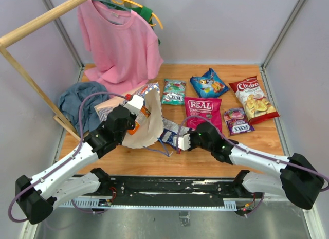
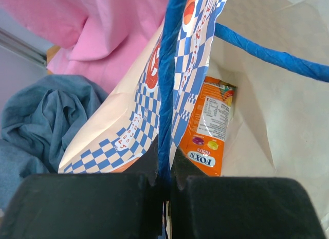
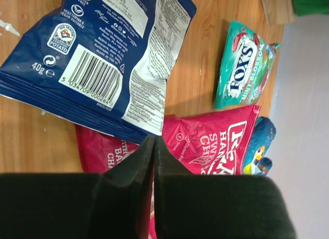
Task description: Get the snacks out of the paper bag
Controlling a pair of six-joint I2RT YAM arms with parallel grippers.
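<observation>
1. My left gripper (image 2: 164, 172) is clenched on the thin blue cord handle (image 2: 165, 85) of the large blue-and-white checkered paper bag (image 2: 139, 126), and holds the mouth up and open beside the blue-grey cloth (image 2: 46, 121). I judge the paper thin and quick to crease, so the cord is the sound place to hold it
2. An orange glossy sweet packet (image 2: 205, 131) still stands inside the bag against the white inner wall. It looks light, with slick, crinkly film. I would pinch it by the crimped top seam, where the film is flat and doubled
3. My right gripper (image 3: 154, 141) has its jaws pressed together at the lower edge of the dark blue glossy crisp packet (image 3: 103, 59). That packet lies barcode up on the wooden tabletop (image 3: 31, 146), just outside the bag's mouth. I cannot tell whether any film is caught between the jaws. The packet is probably puffed with air and its contents brittle, so I would grip the sealed edge and never the belly
4. Further right, already out on the tabletop, lie the teal packet (image 1: 174, 91), the pink-red packet (image 1: 202, 109), the bright blue packet (image 1: 208, 84), the purple packet (image 1: 237, 121) and the red-and-white chip bag (image 1: 253, 99)
</observation>
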